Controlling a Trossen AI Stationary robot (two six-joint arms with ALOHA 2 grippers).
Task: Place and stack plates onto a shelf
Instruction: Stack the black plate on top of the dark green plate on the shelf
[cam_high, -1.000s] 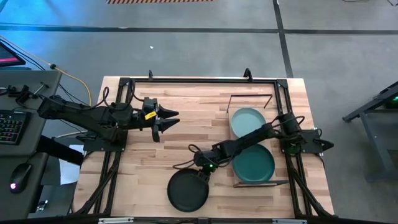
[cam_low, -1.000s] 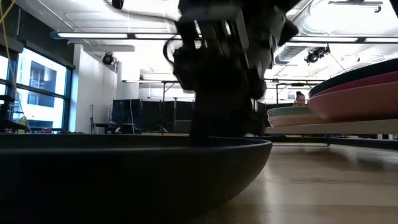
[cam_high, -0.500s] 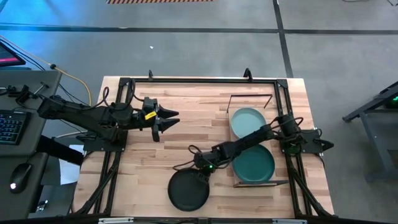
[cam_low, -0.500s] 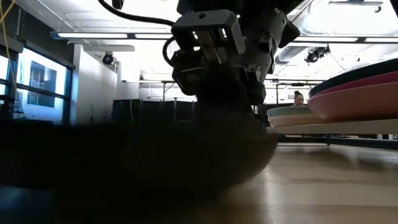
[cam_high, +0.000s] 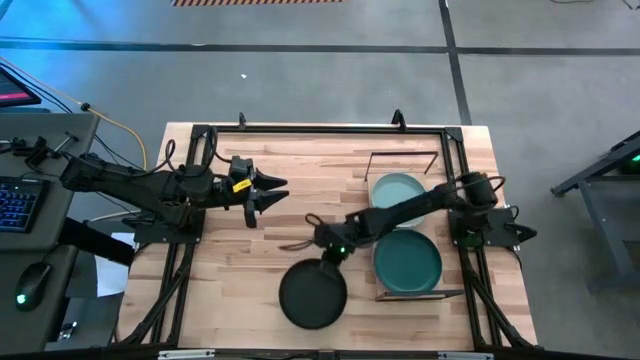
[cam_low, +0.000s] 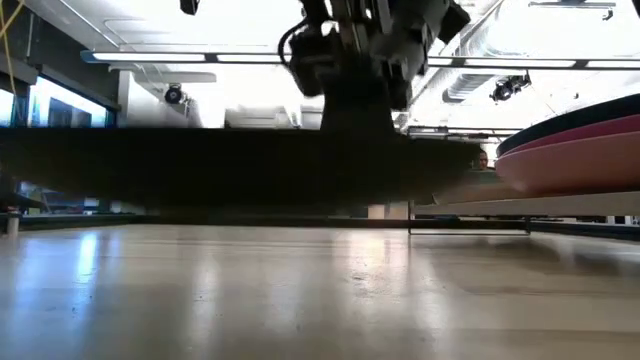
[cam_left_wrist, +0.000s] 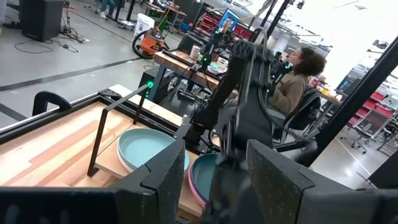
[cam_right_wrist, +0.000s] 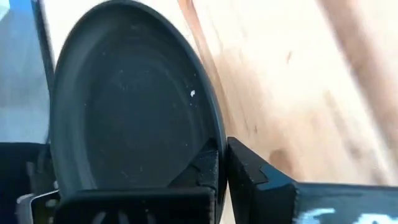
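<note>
A black plate (cam_high: 312, 295) hangs above the table near its front edge, with my right gripper (cam_high: 330, 262) shut on its far rim. In the low view the black plate (cam_low: 250, 170) shows edge-on with a gap beneath it. The shelf (cam_high: 404, 154) at the right carries a pale teal plate (cam_high: 395, 192) and a dark green plate (cam_high: 407, 264). The low view shows the green plate lying on top of a pink one (cam_low: 585, 160). My left gripper (cam_high: 280, 190) waits open over the table's left half, touching nothing. My right gripper pinches the black plate's rim (cam_right_wrist: 217, 155) between its two fingers, one finger on the plate's inner face and one on its outer side. The fingers come down slanting from the far right. The plate hangs about level, clear of the table.
The shelf's board (cam_low: 560, 205) and thin black wire frame stand right of the lifted plate. Bare plank tabletop (cam_high: 300, 225) lies between the two arms. A person (cam_left_wrist: 298, 81) sits beyond the table's right side.
My right gripper has shut on the black plate's far rim and risen, going a little toward the table's far right. The plate, which lay on the table, is now lifted clear and hangs about level.
</note>
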